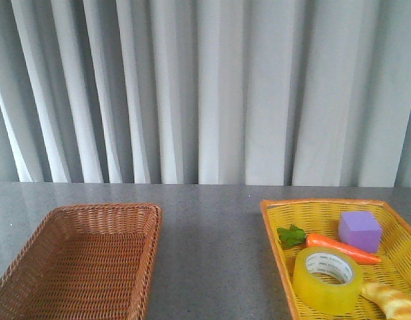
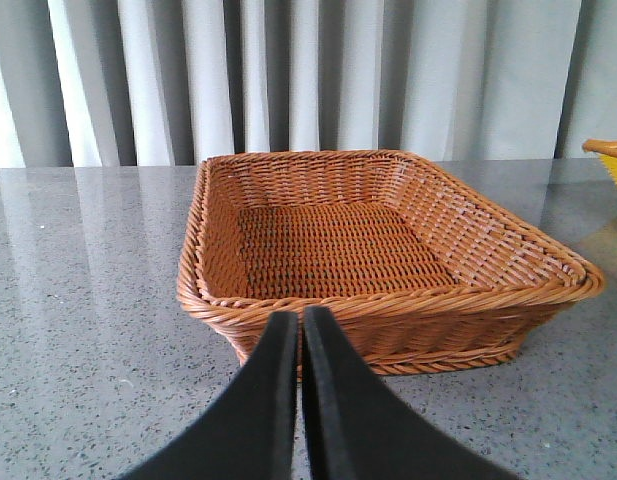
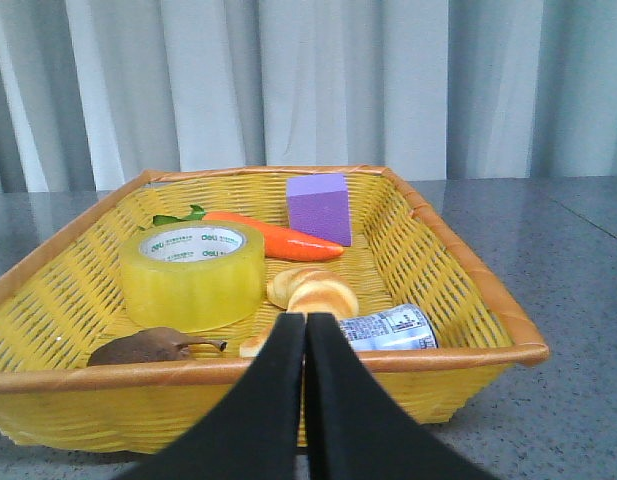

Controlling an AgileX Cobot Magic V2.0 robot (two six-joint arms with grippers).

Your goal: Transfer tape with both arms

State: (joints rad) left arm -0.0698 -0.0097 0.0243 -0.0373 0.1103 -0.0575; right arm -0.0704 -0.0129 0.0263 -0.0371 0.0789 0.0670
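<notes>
The tape point(image 1: 327, 280) is a wide yellow translucent roll with a white printed core. It lies flat in the yellow basket point(image 1: 275, 230) at the right. It also shows in the right wrist view point(image 3: 193, 273). My right gripper point(image 3: 306, 320) is shut and empty, just outside the basket's near rim point(image 3: 108, 378), short of the tape. My left gripper point(image 2: 300, 316) is shut and empty, in front of the near rim of the empty brown wicker basket point(image 2: 388, 300). Neither arm shows in the front view.
The yellow basket also holds an orange carrot point(image 3: 278, 237), a purple cube point(image 3: 320, 207), a bread piece point(image 3: 313, 290), a printed can point(image 3: 393, 328) and a brown pear-like thing point(image 3: 138, 347). The brown basket point(image 1: 32, 267) stands at the left. Grey curtains hang behind the grey table point(image 1: 212, 253).
</notes>
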